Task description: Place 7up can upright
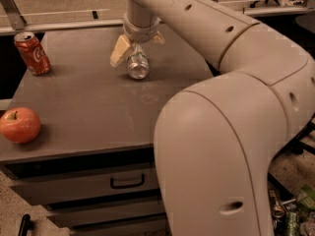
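**Item: 7up can (pixel 138 65).** It lay on its side on the desk (pixel 98 102), toward the far edge and about mid-width. The long axis ran roughly far to near. One shiny round end pointed at the near edge, and the other end was tucked under the wrist. It was not upright.

**Item: gripper (pixel 139 51).** It hung from above, directly over the far end of the 7up can. The jaws appeared released, set wider than the can's body and straddling it. The left one sat just beside the can's flank and the right one stood clear of it. The span between the jaws crossed the can's long axis, so a closing would likely meet the curved sides, not the ends. No grasp was evident.

**Relation of note.** The 7up can lay just below and slightly nearward of the jaws.

**Other stock.** Cola can (pixel 32 53), upright at the far left corner. Apple (pixel 19 125), near the left edge. Both sat well apart from the 7up can.
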Available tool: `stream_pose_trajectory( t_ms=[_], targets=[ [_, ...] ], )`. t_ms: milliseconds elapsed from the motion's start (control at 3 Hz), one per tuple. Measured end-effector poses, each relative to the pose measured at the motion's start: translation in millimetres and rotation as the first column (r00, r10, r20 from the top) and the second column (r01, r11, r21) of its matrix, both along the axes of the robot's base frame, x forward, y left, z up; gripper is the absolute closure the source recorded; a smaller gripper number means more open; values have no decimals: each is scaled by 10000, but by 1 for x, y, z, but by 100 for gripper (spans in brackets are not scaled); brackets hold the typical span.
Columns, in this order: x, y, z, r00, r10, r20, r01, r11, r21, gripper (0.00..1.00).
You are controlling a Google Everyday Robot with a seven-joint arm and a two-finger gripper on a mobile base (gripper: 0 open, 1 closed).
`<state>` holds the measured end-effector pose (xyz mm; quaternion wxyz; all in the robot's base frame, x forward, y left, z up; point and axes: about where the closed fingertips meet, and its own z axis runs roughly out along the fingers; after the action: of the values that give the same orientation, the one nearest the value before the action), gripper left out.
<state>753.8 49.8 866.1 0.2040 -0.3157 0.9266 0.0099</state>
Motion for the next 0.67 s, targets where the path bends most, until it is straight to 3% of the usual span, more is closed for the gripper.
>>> stream_pose_trajectory(
  t_ms=[667],
  targets=[
    [22,-7,-22,9990,-396,-192,389,9987,-344,0]
  ],
)
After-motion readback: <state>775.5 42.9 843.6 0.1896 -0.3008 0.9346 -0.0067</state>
